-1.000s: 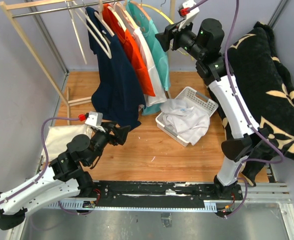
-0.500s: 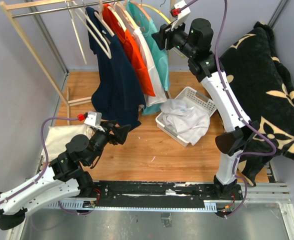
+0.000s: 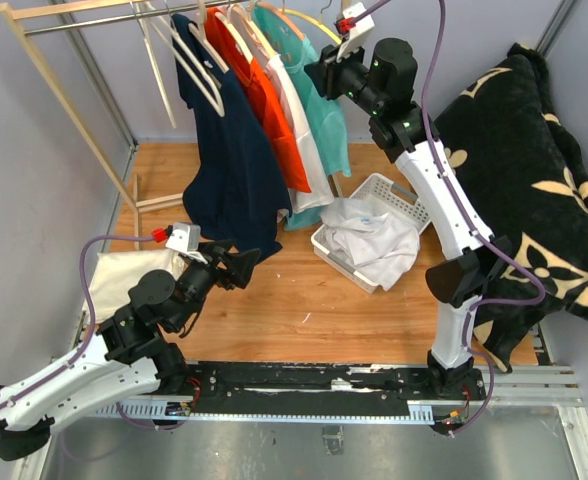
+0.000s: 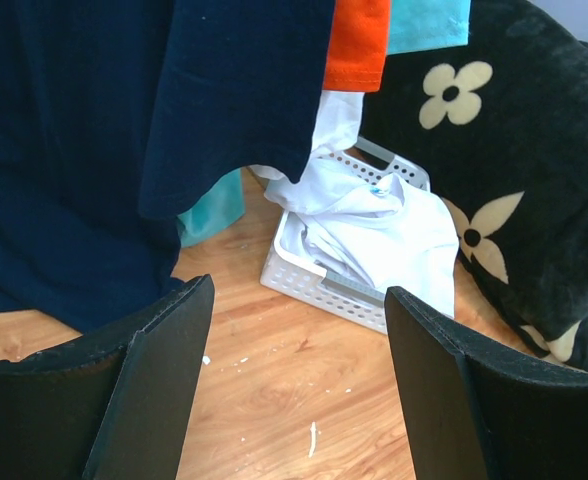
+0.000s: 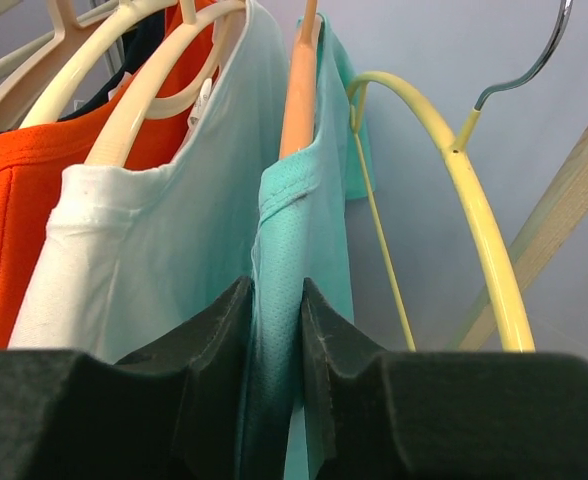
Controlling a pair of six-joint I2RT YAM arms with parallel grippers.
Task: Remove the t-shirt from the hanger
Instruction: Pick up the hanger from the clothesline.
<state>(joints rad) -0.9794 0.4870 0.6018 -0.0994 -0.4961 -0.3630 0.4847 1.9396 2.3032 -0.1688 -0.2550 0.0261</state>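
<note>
The teal mesh t-shirt (image 5: 314, 220) hangs on an orange hanger (image 5: 298, 90), shoulder draped over its sloping arm, fabric below pinched by the right gripper (image 5: 277, 320).

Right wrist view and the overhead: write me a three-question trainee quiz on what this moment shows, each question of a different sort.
1. True or false: the fingers of the right gripper are pinched on the fabric of the teal t-shirt.
2. What lies in the white basket? A) a white garment B) an orange shirt C) a black blanket
3. Fill in: the bare hanger beside the teal t-shirt is coloured ___.

Key: 1 true; 2 A; 3 yellow.
</note>
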